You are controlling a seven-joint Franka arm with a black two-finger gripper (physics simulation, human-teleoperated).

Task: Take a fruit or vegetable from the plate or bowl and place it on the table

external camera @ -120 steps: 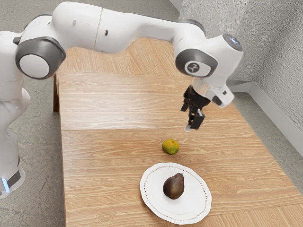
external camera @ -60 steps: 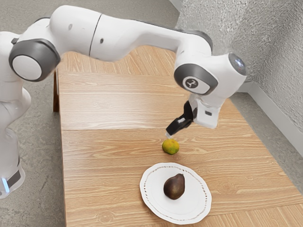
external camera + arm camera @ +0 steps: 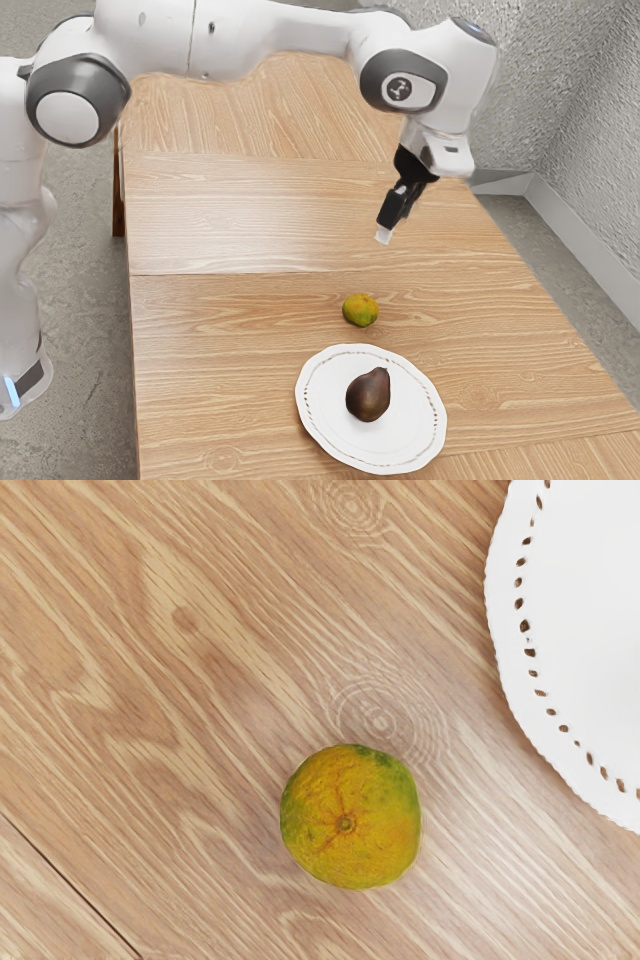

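One white arm crosses the top of the exterior view from the left edge, over a wooden table.

Just right of the frame's centre and a little below it, a yellow-green citrus sits on the bare wood, apart from the plate. It is close to round, so it has no clear long axis; in the wrist view its creased button end faces up toward the camera, and wood separates it from the rim.

Lower in the frame, slightly farther right, the plate bears a dark pear-shaped fruit. That one has a plain long axis, running from lower left to upper right, with the narrow neck pointing to the upper right.

Rightmost and higher, the gripper hangs in the air above and apart from both fruits; whether it stands wide or narrow I cannot tell.

If the citrus is the piece meant to leave the plate, the placing looks done, and only backing the arm away would be left. If the dark fruit is meant, the lift and the placing are both to do.
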